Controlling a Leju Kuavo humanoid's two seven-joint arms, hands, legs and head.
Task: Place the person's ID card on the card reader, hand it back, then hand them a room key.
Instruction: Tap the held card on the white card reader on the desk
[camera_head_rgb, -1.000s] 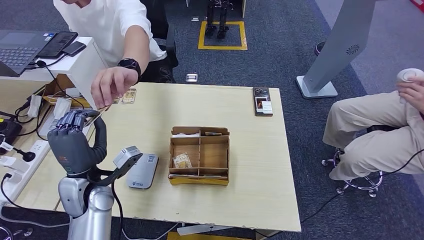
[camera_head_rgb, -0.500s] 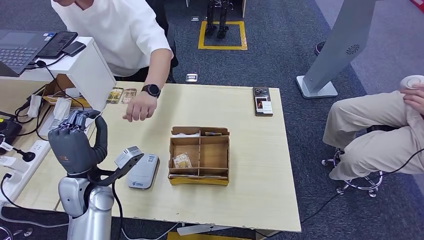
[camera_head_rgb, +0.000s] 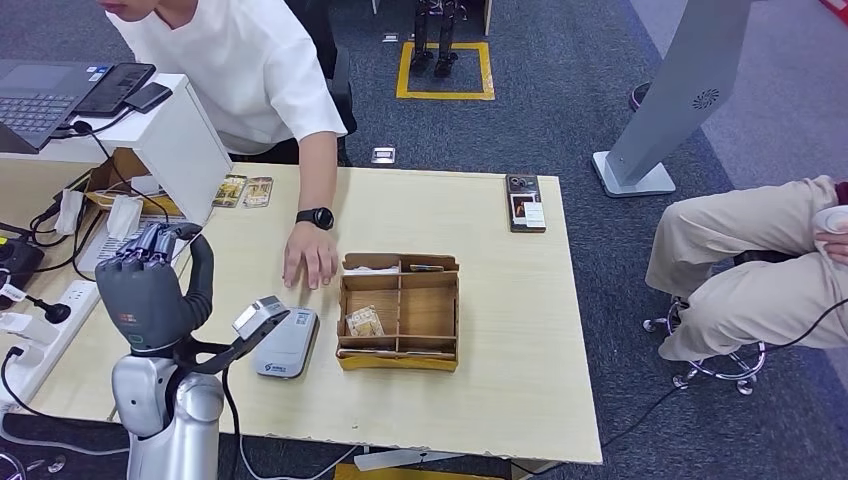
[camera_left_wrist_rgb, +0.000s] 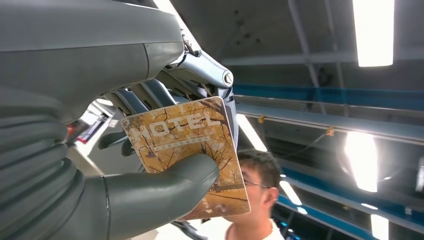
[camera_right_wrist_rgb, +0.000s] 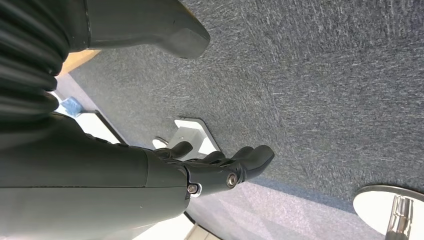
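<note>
Light wood desk (camera_head_rgb: 480, 380): left hand (camera_head_rgb: 150, 290) raised at its 8 o'clock corner pinching the room key (camera_left_wrist_rgb: 187, 155), the person's hand (camera_head_rgb: 310, 262) at 10 o'clock, nearest; right hand (camera_right_wrist_rgb: 215, 167) loose, holding nothing.

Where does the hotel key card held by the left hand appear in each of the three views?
Head view: hidden behind the raised left hand, over the table's left edge.
Left wrist view: hotel key card at centre, pinched under the thumb.
Right wrist view: not in it.
Shared landmark: the person in the white shirt, also in the left wrist view.
</note>
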